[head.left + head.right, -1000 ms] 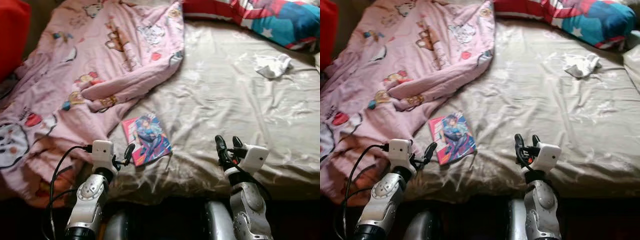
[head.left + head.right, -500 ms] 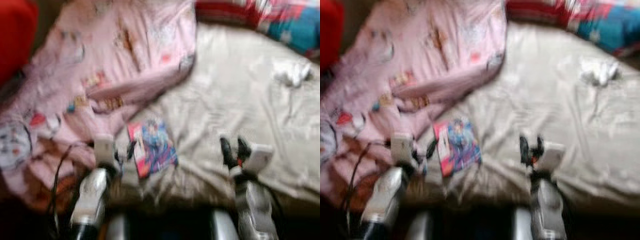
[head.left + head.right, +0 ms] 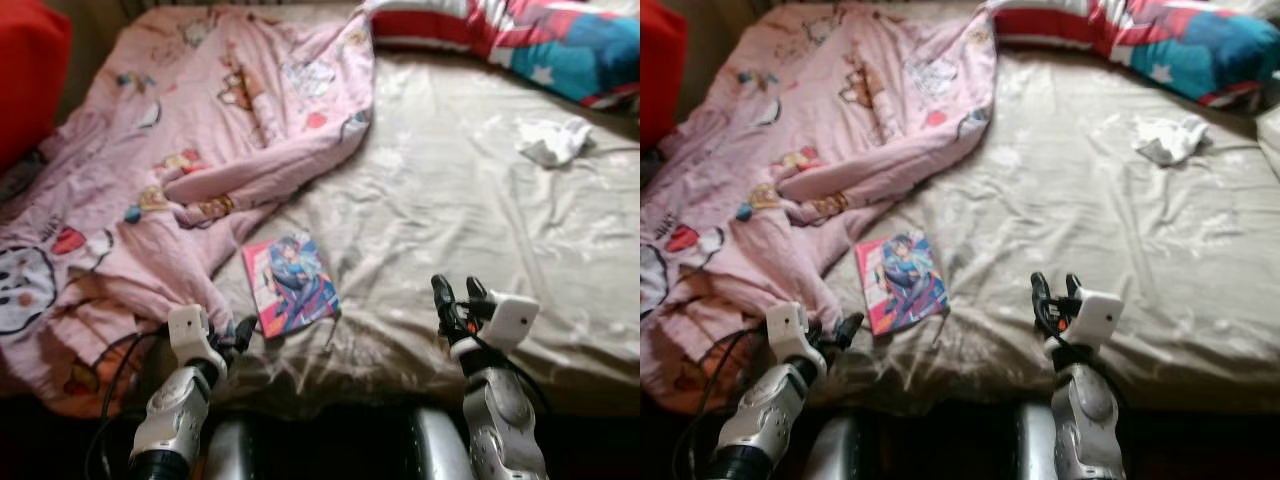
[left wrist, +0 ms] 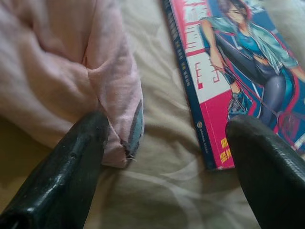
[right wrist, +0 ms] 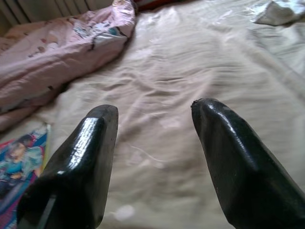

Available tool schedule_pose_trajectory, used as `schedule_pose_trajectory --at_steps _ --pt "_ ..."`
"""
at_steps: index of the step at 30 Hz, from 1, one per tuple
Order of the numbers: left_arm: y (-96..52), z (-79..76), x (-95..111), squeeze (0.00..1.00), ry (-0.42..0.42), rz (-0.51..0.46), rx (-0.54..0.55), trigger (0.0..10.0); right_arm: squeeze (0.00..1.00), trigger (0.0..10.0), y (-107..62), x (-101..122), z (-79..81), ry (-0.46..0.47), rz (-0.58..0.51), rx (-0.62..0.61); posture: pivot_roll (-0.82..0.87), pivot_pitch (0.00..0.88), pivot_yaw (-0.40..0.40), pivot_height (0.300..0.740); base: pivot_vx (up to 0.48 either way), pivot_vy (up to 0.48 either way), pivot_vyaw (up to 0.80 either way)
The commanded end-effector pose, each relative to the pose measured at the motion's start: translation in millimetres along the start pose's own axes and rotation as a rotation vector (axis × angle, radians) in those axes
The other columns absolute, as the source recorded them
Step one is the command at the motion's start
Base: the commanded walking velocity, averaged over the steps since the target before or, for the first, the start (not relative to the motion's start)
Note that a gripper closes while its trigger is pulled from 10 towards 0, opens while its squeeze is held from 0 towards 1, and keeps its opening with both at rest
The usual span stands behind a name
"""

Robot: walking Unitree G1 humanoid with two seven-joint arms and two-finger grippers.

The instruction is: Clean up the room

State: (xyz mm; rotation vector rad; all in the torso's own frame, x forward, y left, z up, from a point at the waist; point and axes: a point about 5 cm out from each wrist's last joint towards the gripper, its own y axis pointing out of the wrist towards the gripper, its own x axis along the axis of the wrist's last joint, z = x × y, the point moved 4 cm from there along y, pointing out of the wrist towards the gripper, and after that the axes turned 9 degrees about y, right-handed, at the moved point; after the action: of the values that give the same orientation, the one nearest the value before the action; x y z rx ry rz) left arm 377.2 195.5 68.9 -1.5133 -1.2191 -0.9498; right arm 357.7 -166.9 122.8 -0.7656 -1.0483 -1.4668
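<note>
A comic book (image 3: 290, 283) with a pink and blue cover lies flat on the beige bed sheet (image 3: 470, 220), just beside the edge of a crumpled pink cartoon blanket (image 3: 180, 170). My left gripper (image 3: 243, 333) hovers low at the near edge of the bed, short of the book, and is open. In the left wrist view, one finger (image 4: 71, 157) sits by a fold of the pink blanket (image 4: 57, 71) and the other by the comic book's (image 4: 238, 71) near corner. My right gripper (image 3: 455, 298) is open over bare sheet, to the right of the book.
A white crumpled cloth (image 3: 553, 140) lies on the far right of the sheet. A red, white and blue pillow (image 3: 560, 40) rests along the far edge, and a red cushion (image 3: 30, 70) sits at the far left. The bed's near edge drops into dark floor.
The camera shook and settled back. My left gripper has dropped lower and nearer to me, toward the bed's edge. The right gripper and the book stay as they were.
</note>
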Motion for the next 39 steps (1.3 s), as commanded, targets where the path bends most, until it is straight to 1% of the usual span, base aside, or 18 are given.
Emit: schedule_pose_trajectory --at_steps 1,2,6,8,9,10,13,15,20,28,29,30,31,33,36,37,38,39 --pt "-3.4 13.4 -13 0.67 -0.081 0.057 0.043 10.0 0.00 10.0 -4.6 -4 -3.1 0.009 0.018 -0.008 0.00 0.335 0.034 0.574 0.000 0.000 0.00" --pt "-2.8 14.4 -15 0.84 -0.089 0.069 0.045 10.0 0.00 10.0 -4.6 -4 -3.5 0.008 0.019 -0.008 -0.01 0.337 0.031 0.574 0.000 0.000 0.00" --pt "-0.7 16.5 -23 0.79 -0.133 0.121 0.059 10.0 0.00 10.0 -4.1 -3 -4.5 0.003 0.022 -0.007 -0.01 0.339 0.025 0.574 0.000 0.000 0.00" --pt "0.9 13.7 -24 0.33 -0.162 0.127 0.056 10.0 0.00 10.0 -3.4 -2 -4.4 0.002 0.021 -0.005 -0.02 0.339 0.022 0.574 0.000 0.000 0.00" --pt "0.9 13.7 -24 0.33 -0.162 0.127 0.056 10.0 0.00 10.0 -3.4 -2 -4.4 0.002 0.021 -0.005 -0.02 0.339 0.022 0.574 0.000 0.000 0.00" --pt "2.8 9.4 -21 0.00 -0.189 0.116 0.039 10.0 0.00 10.0 -3.1 -1 -5.0 0.000 0.020 -0.005 -0.02 0.340 0.020 0.574 0.000 0.000 0.00" --pt "6.0 -0.4 -14 0.00 -0.199 0.088 -0.020 10.0 0.00 10.0 -2.9 0 -6.4 -0.003 0.020 -0.006 -0.02 0.339 0.017 0.574 0.000 0.000 0.00" --pt "9.7 -13.0 9 0.00 -0.157 -0.019 -0.103 10.0 0.00 10.0 -2.6 0 -7.5 -0.006 0.020 -0.006 -0.02 0.339 0.016 0.574 0.000 0.000 0.00" --pt "7.9 -28.4 34 0.00 -0.076 -0.111 -0.205 10.0 0.00 10.0 -2.2 0 -7.0 -0.004 0.020 -0.005 -0.02 0.337 0.016 0.574 0.000 0.000 0.00" --pt "1.6 -32.5 13 0.00 -0.050 -0.044 -0.248 10.0 0.00 10.0 -1.9 -1 -6.0 -0.002 0.024 -0.003 -0.02 0.335 0.017 0.574 0.000 0.000 0.00" --pt "0.8 -30.4 8 0.00 -0.053 -0.026 -0.230 4.9 0.00 10.0 -2.0 -1 -6.5 -0.003 0.023 -0.004 -0.02 0.335 0.017 0.574 0.000 0.000 0.00" --pt "0.6 -29.8 7 0.00 -0.055 -0.022 -0.225 4.9 0.00 10.0 -2.0 -1 -6.7 -0.003 0.023 -0.004 -0.02 0.334 0.017 0.574 0.000 0.000 0.00" --pt "0.5 -28.9 6 0.00 -0.059 -0.022 -0.217 0.4 0.00 10.0 -2.1 -1 -7.2 -0.004 0.024 -0.004 -0.02 0.333 0.016 0.574 0.000 0.000 0.00" --pt "0.1 -28.5 6 0.00 -0.064 -0.024 -0.213 0.0 0.00 10.0 -2.1 0 -7.9 -0.006 0.024 -0.005 -0.02 0.332 0.016 0.574 0.000 0.000 0.00" --pt "0.1 -27.4 2 0.00 -0.068 -0.010 -0.204 0.2 0.00 10.0 -2.1 1 -8.1 -0.009 0.022 -0.004 -0.03 0.328 0.015 0.574 0.000 0.000 0.00" --pt "0.1 -27.7 1 0.00 -0.070 -0.008 -0.204 8.5 0.00 10.0 -2.0 1 -8.3 -0.009 0.021 -0.004 -0.03 0.326 0.015 0.574 0.000 0.000 0.00" --pt "0.1 -28.0 0 0.00 -0.070 -0.007 -0.205 8.5 0.00 10.0 -2.0 1 -8.4 -0.010 0.021 -0.004 -0.03 0.326 0.015 0.574 0.000 0.000 0.00" --pt "0.0 -28.7 -2 0.00 -0.076 0.002 -0.207 10.0 0.00 10.0 -1.5 1 -8.3 -0.010 0.021 -0.003 -0.03 0.323 0.014 0.574 0.000 0.000 0.00"
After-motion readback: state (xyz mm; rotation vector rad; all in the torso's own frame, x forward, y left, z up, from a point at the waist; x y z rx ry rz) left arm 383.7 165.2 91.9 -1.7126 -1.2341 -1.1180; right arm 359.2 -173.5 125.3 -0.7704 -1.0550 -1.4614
